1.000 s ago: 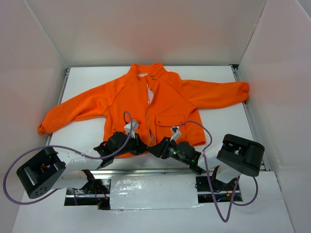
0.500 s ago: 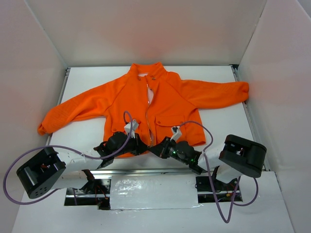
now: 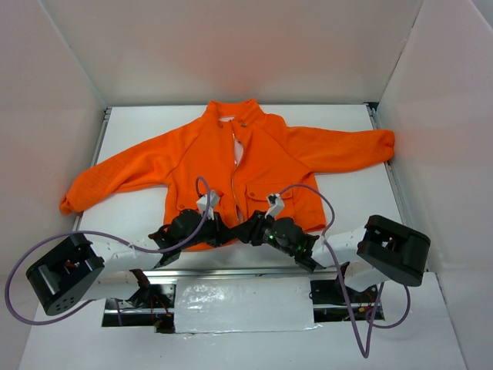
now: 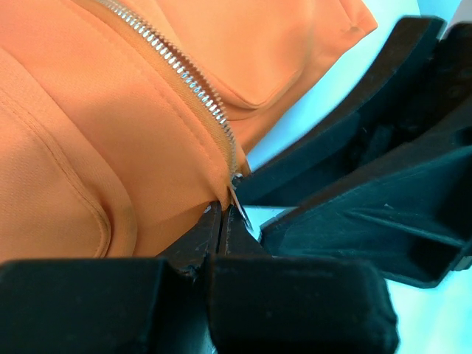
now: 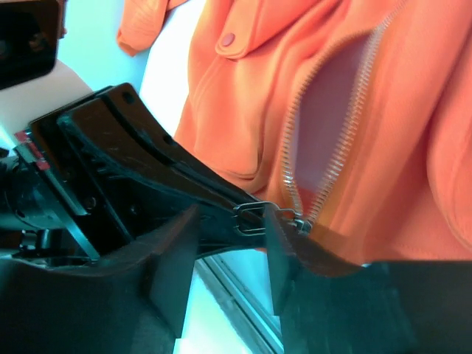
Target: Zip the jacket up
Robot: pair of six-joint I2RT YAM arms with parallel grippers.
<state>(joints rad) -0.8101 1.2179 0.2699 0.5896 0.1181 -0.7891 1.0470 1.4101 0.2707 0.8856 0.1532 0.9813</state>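
The orange jacket (image 3: 254, 158) lies flat on the white table, collar at the far side, its pale zipper (image 3: 233, 181) open down the middle. My left gripper (image 3: 222, 233) is at the hem's centre and is shut on the jacket's bottom edge by the zipper end (image 4: 230, 193). My right gripper (image 3: 250, 231) is open right beside it. In the right wrist view the metal zipper pull (image 5: 254, 219) lies between its open fingers (image 5: 173, 262), with the slider (image 5: 299, 221) at the base of the parted zipper teeth (image 5: 346, 125).
White walls enclose the table on three sides. A metal rail (image 3: 231, 271) runs along the near table edge just below the hem. Purple cables (image 3: 308, 196) loop over the jacket's lower right and off the left arm.
My right gripper has barely moved, staying beside my left gripper at the zipper's bottom end. My left gripper has stayed put.
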